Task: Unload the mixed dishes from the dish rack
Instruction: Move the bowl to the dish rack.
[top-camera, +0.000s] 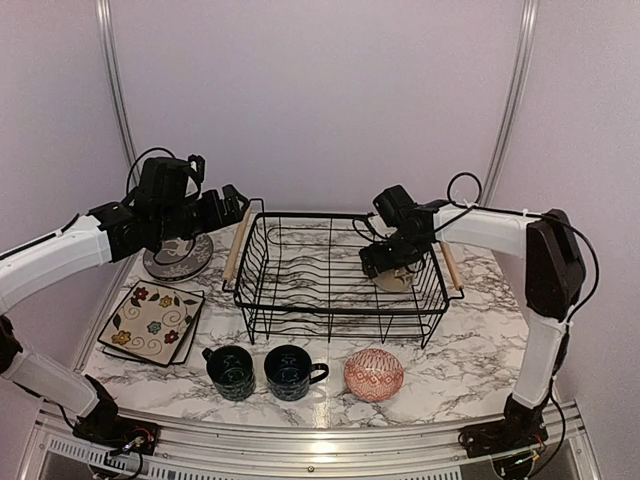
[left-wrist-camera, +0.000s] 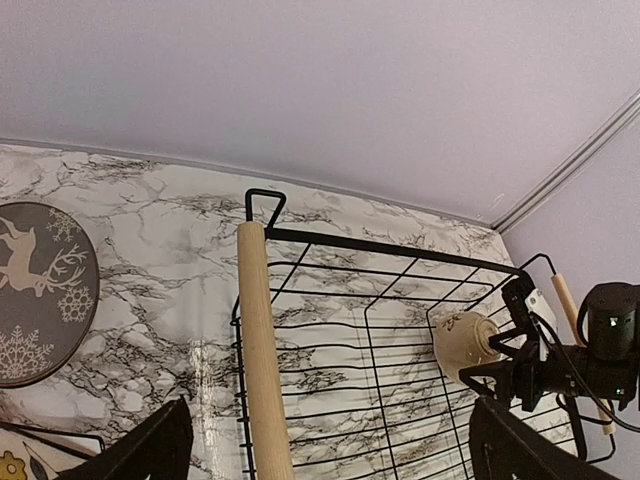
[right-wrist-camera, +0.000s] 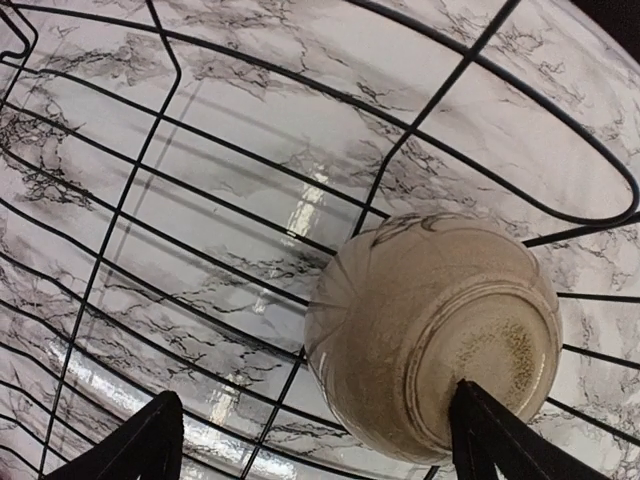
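Note:
The black wire dish rack (top-camera: 300, 285) stands mid-table and holds only a beige bowl (top-camera: 394, 279) at its right end, tipped so its foot faces my right wrist camera (right-wrist-camera: 430, 330). My right gripper (top-camera: 383, 262) is open over the bowl. In the right wrist view (right-wrist-camera: 310, 455) the bowl lies off to the right, with the right finger (right-wrist-camera: 495, 440) at its foot. My left gripper (top-camera: 238, 207) is open and empty above the rack's left wooden handle (left-wrist-camera: 262, 350). The striped plate cannot be made out.
On the table left of the rack lie the grey deer plate (top-camera: 178, 257) and the stacked square floral plates (top-camera: 152, 322). Two dark mugs (top-camera: 231, 371) (top-camera: 290, 371) and a red-patterned bowl (top-camera: 374, 374) stand in front of the rack. Walls close the back and sides.

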